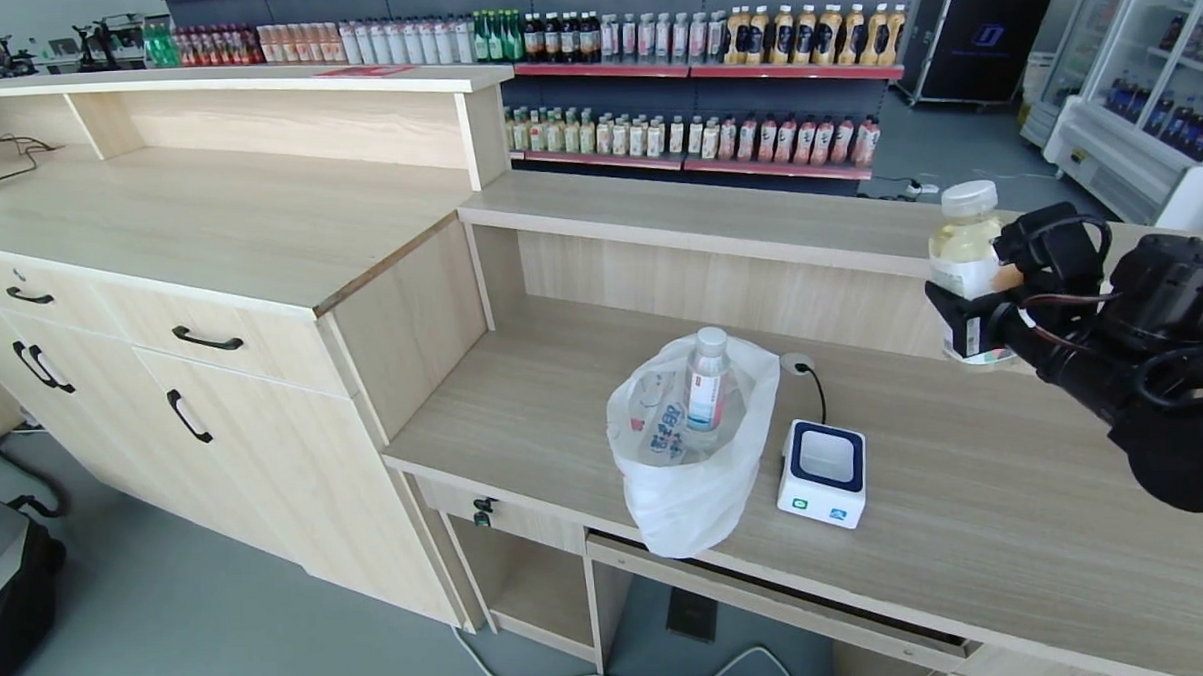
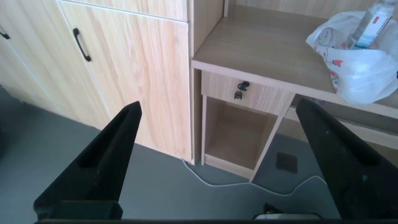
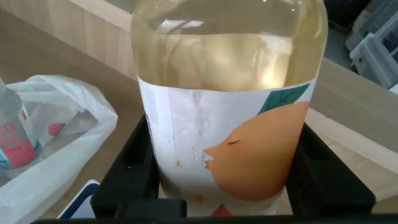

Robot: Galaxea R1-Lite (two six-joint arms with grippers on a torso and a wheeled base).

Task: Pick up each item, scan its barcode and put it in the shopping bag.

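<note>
A clear plastic bottle of pale yellow drink with a white cap (image 1: pixel 963 235) is standing upright in the clenched grip of the right hand (image 1: pixel 980 300), raised above the far right of the pale wooden table (image 1: pixel 967 485). The white square scanner with a dark-blue frame (image 1: pixel 821 470) is lying below it, towards the robot's left and well apart. The white plastic shopping bag (image 1: pixel 687 495) is sitting just beside the scanner, holding a clear bottle with a red-and-white label (image 1: pixel 708 379). The right wrist view is showing the held bottle's white-and-orange label close up, though which side carries the barcode is hard to tell. The left hand (image 2: pixel 219 106) is hanging released, fingers spread, raised before the table's front.
</note>
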